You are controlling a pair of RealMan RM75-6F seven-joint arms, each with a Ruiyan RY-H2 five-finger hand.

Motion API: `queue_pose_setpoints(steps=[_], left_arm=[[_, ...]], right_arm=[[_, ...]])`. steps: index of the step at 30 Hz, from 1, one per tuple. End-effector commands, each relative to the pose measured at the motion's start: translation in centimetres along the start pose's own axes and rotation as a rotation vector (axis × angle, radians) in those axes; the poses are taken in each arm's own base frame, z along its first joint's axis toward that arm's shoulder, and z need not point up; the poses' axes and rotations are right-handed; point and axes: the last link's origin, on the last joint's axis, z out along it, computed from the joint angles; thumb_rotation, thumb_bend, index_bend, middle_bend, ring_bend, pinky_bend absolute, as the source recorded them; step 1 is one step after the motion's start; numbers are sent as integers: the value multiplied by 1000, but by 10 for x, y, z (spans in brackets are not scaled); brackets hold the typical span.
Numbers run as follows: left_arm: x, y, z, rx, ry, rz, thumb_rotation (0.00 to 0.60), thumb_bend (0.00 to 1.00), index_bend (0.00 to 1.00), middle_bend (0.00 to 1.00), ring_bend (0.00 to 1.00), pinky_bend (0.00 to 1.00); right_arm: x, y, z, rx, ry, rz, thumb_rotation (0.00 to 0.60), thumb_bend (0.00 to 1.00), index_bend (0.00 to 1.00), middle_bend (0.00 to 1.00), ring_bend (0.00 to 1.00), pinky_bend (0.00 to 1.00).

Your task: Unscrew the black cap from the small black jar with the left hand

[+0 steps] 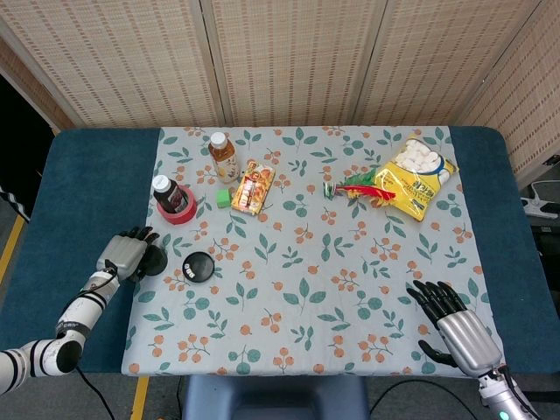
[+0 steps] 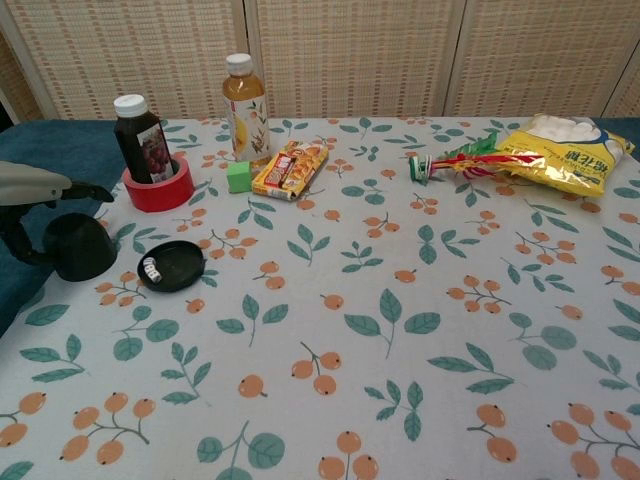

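Note:
My left hand [image 1: 125, 253] is at the left edge of the flowered cloth and has let go of a tall black cap [image 1: 154, 261], which is off the jar. In the chest view the hand [image 2: 35, 185] holds its fingers open over the same cap [image 2: 78, 247]. The shallow black jar base [image 1: 199, 265] lies uncovered on the cloth to the right of the cap. Small white pieces show inside the jar base [image 2: 170, 267]. I cannot tell whether the cap touches the table. My right hand [image 1: 455, 324] rests near the front right corner with its fingers spread and holds nothing.
A dark juice bottle [image 2: 138, 132] stands inside a red tape roll [image 2: 160, 188] just behind the jar. Further back are a tea bottle [image 2: 243, 97], a green cube [image 2: 238, 176] and a snack pack [image 2: 290, 167]. A yellow bag [image 2: 560, 150] lies at the back right.

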Motion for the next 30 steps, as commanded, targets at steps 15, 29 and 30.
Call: queue_pose_setpoints(steps=[15, 29, 30], left_arm=[[46, -3, -66, -125, 306, -230, 600, 331, 0, 0, 0, 176], [-68, -35, -187, -49, 518, -344, 600, 359, 0, 0, 0, 45], [-70, -39, -187, -37, 499, -336, 600, 358, 0, 0, 0, 41]], right_arm=[[1, -1, -1, 5, 7, 1, 600, 194, 0, 0, 0, 0], [0, 1, 3, -25, 84, -46, 600, 194, 0, 0, 0, 0], [-1, 0, 3, -27, 89, -52, 600, 195, 0, 0, 0, 0]])
